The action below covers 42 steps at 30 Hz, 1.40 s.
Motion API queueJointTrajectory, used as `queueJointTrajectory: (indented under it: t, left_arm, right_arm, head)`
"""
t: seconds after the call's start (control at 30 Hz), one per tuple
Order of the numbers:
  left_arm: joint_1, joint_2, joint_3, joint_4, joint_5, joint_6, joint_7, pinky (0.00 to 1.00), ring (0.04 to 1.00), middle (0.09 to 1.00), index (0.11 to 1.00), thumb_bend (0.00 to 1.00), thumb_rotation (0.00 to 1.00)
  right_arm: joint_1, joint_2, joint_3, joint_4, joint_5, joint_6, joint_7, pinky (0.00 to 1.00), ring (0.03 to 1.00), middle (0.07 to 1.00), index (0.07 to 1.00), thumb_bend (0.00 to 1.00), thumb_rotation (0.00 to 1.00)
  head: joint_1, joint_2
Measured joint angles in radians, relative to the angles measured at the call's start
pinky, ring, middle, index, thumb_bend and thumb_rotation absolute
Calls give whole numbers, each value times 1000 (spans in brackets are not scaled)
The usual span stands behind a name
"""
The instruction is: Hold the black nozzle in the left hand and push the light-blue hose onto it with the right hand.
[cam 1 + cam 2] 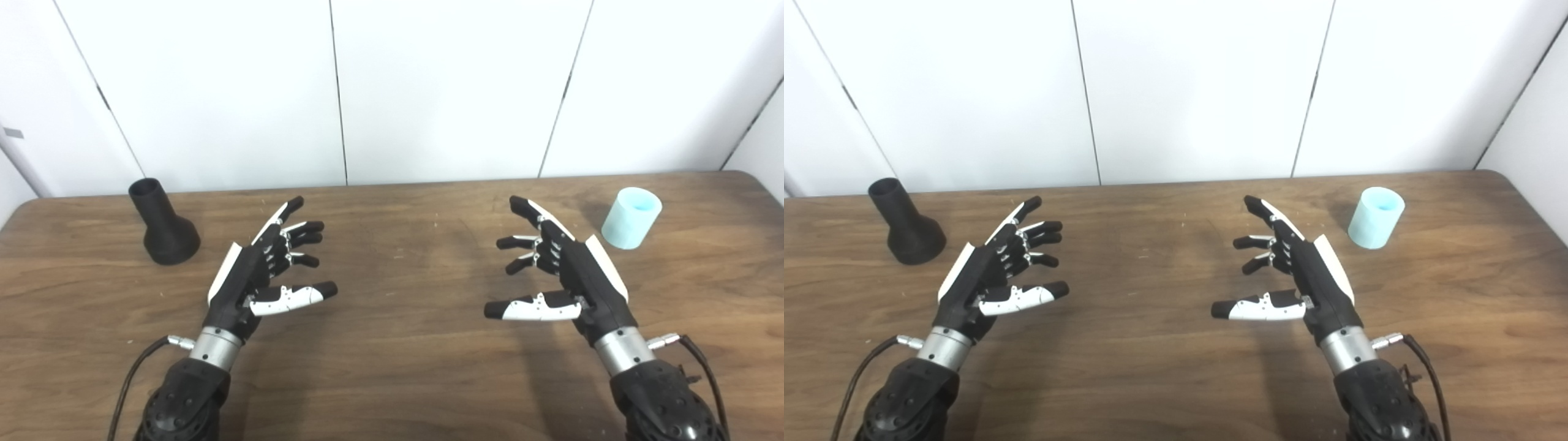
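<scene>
Both the left hand (257, 269) and right hand (560, 269) are hovering spread and empty, palms facing inward, each flanked outboard by its target: black nozzle (162, 223) standing left, light-blue hose (631, 218) right.

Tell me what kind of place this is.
Probably a lab test bench: a bare wooden table against plain white wall panels, with only a black nozzle and a light-blue hose piece set out.

Nozzle (162, 225) far left, hose (631, 218) far right
</scene>
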Motion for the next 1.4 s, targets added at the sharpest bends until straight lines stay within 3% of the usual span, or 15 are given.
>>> queueJointTrajectory:
  t: [0.53,0.63,0.7,0.77,0.87,1.0,1.17,1.4]
  left_arm:
    - [0,0,-1,0,1,0,0,603,785,784,894,730,11]
    - [0,0,-1,0,1,0,1,603,785,784,894,730,10]
    - [0,-3,-4,0,4,0,2,601,784,783,894,732,14]
    - [0,-10,-11,0,14,0,4,597,782,782,893,734,18]
    - [0,-33,-26,6,35,-8,16,593,780,778,889,741,29]
    - [0,-66,-58,42,78,-44,34,599,778,776,867,746,43]
    - [0,-98,-76,121,126,-102,66,610,785,773,849,746,51]
    - [-4,-117,-77,140,145,-119,82,589,772,761,820,743,41]
  right_arm:
    - [0,0,0,0,6,2,0,527,721,922,910,805,117]
    - [0,0,0,-1,6,2,0,527,720,922,910,805,117]
    - [0,0,-3,-1,8,2,0,531,720,922,912,800,106]
    - [1,-9,-11,-1,18,1,4,536,723,924,915,791,79]
    - [6,-27,-29,0,35,-2,5,539,731,929,923,766,29]
    - [23,-52,-44,2,49,-3,6,532,738,931,926,738,11]
    - [32,-54,-58,55,112,-70,26,526,752,946,942,687,0]
    - [29,-59,-66,85,124,-115,38,519,756,953,945,680,0]
  head:
    - [0,2]
    - [47,-11]
    - [130,-28]
    - [150,-32]
    - [322,-119]
    - [425,-196]
    - [463,-247]
    - [485,-258]
